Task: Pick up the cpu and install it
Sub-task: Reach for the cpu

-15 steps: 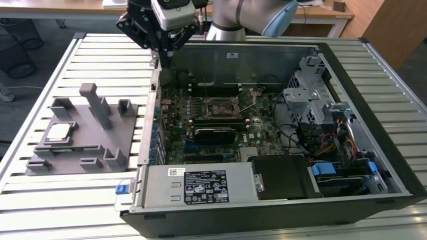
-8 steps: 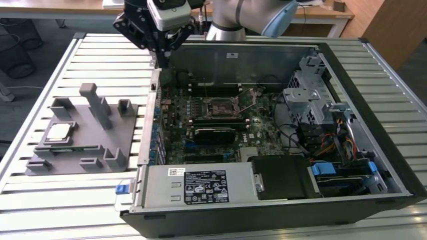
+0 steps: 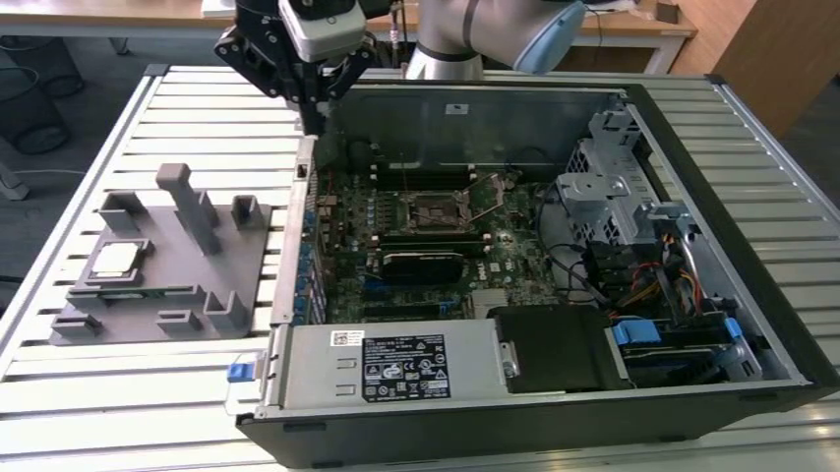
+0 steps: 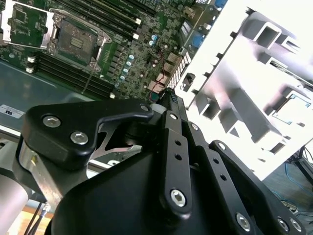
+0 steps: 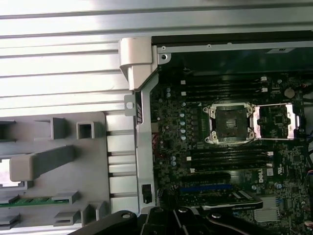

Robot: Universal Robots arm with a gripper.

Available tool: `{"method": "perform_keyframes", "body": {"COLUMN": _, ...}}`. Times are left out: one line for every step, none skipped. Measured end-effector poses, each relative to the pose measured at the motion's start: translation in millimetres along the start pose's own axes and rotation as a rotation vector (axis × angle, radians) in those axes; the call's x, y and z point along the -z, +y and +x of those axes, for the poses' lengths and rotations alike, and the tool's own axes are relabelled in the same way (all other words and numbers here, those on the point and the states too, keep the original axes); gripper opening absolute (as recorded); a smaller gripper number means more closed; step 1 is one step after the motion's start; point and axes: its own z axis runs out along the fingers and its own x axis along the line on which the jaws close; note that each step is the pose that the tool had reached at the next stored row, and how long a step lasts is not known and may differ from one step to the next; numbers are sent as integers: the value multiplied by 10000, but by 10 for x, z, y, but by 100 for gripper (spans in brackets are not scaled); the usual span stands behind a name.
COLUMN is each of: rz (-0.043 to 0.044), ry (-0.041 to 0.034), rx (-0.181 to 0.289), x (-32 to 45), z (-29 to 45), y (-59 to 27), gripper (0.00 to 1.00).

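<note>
Although none of the install shows as done yet, the layout is easy to read: the slatted metal counter spans the exterior view, and the open computer case takes up the centre and right of that frame. Inside it lies the green motherboard, also plain in the first wrist view. At the left of the exterior frame a gray fixture rests on the counter just beside the case. The arm comes in from the top centre, and its jaws hang at the upper left-centre, above the case wall between fixture and board; they look clenched together, tips meeting, with nothing between them. Smaller again, the socket sits mid-frame on the board with its metal plate swung open and the seat bare, as both wrist views confirm. Smallest, the cpu lies flat in the fixture at the left, silver top up, well apart from the jaws, so pickup and seating are both left to do
</note>
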Motion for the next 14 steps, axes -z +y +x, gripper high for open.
{"method": "perform_keyframes", "body": {"rz": 0, "ry": 0, "rx": 1, "x": 0, "z": 13, "y": -1, "gripper": 11}}
{"method": "perform_keyframes", "body": {"rz": 0, "ry": -1, "rx": 1, "x": -1, "z": 26, "y": -2, "gripper": 11}}
{"method": "perform_keyframes", "body": {"rz": 0, "ry": 0, "rx": 1, "x": -1, "z": 38, "y": -3, "gripper": 11}}
{"method": "perform_keyframes", "body": {"rz": 0, "ry": 0, "rx": 1, "x": -2, "z": 49, "y": -4, "gripper": 11}}
{"method": "perform_keyframes", "body": {"rz": 0, "ry": 0, "rx": 1, "x": -2, "z": 61, "y": -5, "gripper": 11}}
{"method": "perform_keyframes", "body": {"rz": 0, "ry": 0, "rx": 1, "x": -3, "z": 70, "y": -6, "gripper": 11}}
{"method": "perform_keyframes", "body": {"rz": -1, "ry": 0, "rx": 1, "x": -4, "z": 79, "y": -6, "gripper": 11}}
{"method": "perform_keyframes", "body": {"rz": 0, "ry": 0, "rx": 1, "x": -5, "z": 89, "y": -7, "gripper": 11}}
{"method": "perform_keyframes", "body": {"rz": 0, "ry": 0, "rx": 1, "x": -5, "z": 99, "y": -8, "gripper": 11}}
{"method": "perform_keyframes", "body": {"rz": 0, "ry": 0, "rx": 1, "x": -6, "z": 109, "y": -9, "gripper": 11}}
{"method": "perform_keyframes", "body": {"rz": -1, "ry": -1, "rx": 0, "x": -7, "z": 119, "y": -9, "gripper": 11}}
{"method": "perform_keyframes", "body": {"rz": 0, "ry": 0, "rx": 0, "x": -7, "z": 128, "y": -10, "gripper": 11}}
{"method": "perform_keyframes", "body": {"rz": -1, "ry": 0, "rx": 0, "x": -8, "z": 137, "y": -11, "gripper": 11}}
{"method": "perform_keyframes", "body": {"rz": 0, "ry": 0, "rx": 0, "x": -8, "z": 146, "y": -12, "gripper": 11}}
